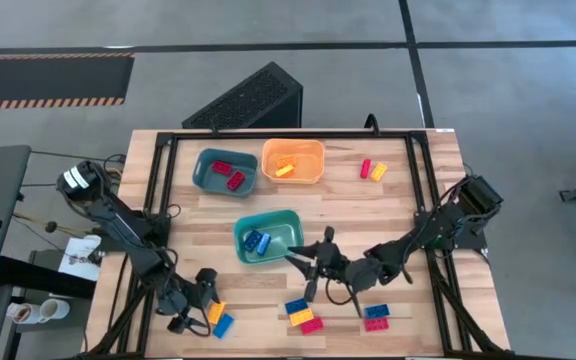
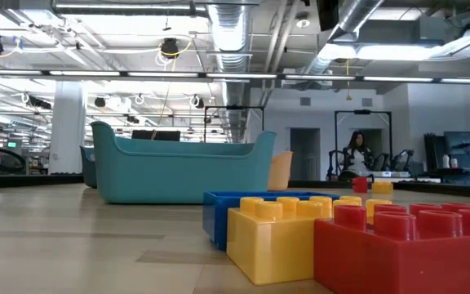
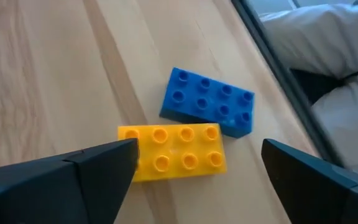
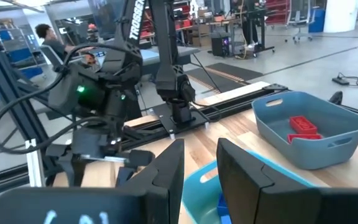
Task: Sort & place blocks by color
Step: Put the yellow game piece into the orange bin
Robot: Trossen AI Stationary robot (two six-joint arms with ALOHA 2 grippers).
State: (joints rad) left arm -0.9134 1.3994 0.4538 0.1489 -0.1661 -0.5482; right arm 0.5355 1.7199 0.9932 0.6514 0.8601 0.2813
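My left gripper (image 1: 200, 303) is open near the table's near left corner, low over a yellow block (image 3: 176, 151) that lies studs up on the wood beside a blue block (image 3: 208, 109). Its fingers stand on either side of the yellow block; whether one touches the block's end, I cannot tell. My right gripper (image 1: 311, 265) is open with a narrow gap and empty, at the near right edge of the teal tray (image 1: 286, 228), which holds blue blocks (image 1: 256, 242). In the right wrist view the gripper (image 4: 201, 167) stands over that tray's rim (image 4: 199, 176).
A dark teal tray (image 1: 208, 165) holds red blocks (image 1: 230, 175); an orange tray (image 1: 306, 152) holds a yellow block (image 1: 284, 169). Loose blocks lie at the far right (image 1: 373, 170) and along the near edge (image 1: 304, 315), (image 1: 376, 318). A black frame runs round the table.
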